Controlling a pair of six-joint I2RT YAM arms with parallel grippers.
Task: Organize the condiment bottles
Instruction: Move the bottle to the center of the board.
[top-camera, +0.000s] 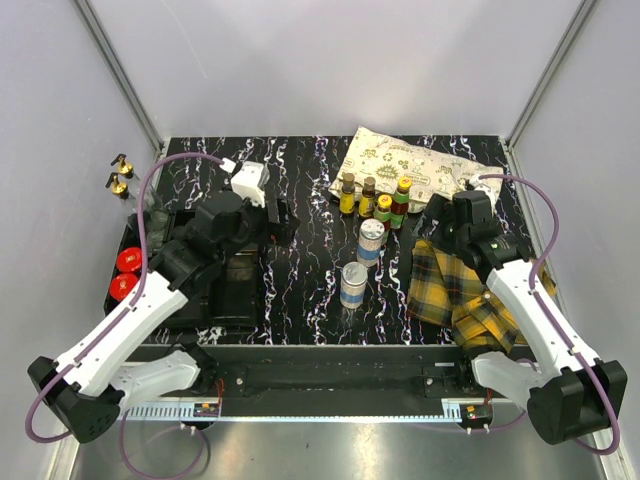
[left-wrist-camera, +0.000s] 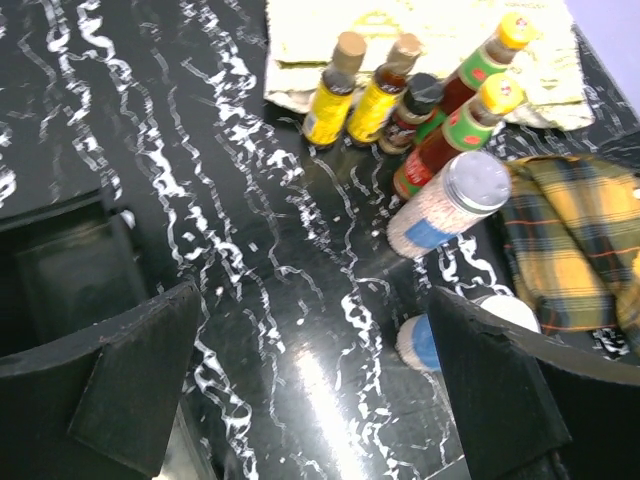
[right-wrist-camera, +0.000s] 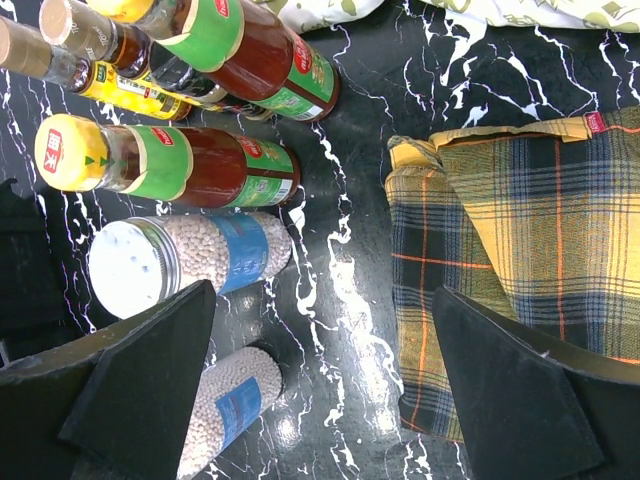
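A cluster of condiment bottles stands at the back centre: two yellow sauce bottles (top-camera: 347, 197) (left-wrist-camera: 330, 95), a tiny dark bottle (left-wrist-camera: 415, 105), and two red sauce bottles with green labels and yellow caps (top-camera: 401, 200) (right-wrist-camera: 190, 160). Two silver-lidded shakers (top-camera: 371, 240) (top-camera: 353, 284) stand in front of them. Two red-lidded jars (top-camera: 126, 272) sit in the black tray (top-camera: 240, 320). Two gold-capped clear bottles (top-camera: 119, 173) stand at the far left. My left gripper (top-camera: 283, 222) (left-wrist-camera: 312, 330) is open and empty, left of the shakers. My right gripper (top-camera: 425, 232) (right-wrist-camera: 322, 320) is open and empty, between the shakers (right-wrist-camera: 180, 262) and the plaid cloth.
A yellow plaid cloth (top-camera: 470, 290) (right-wrist-camera: 520, 250) lies at the right under the right arm. A white patterned pouch (top-camera: 400, 165) lies behind the bottles. The left arm covers part of the black tray. White walls enclose the marbled black table (top-camera: 310, 290).
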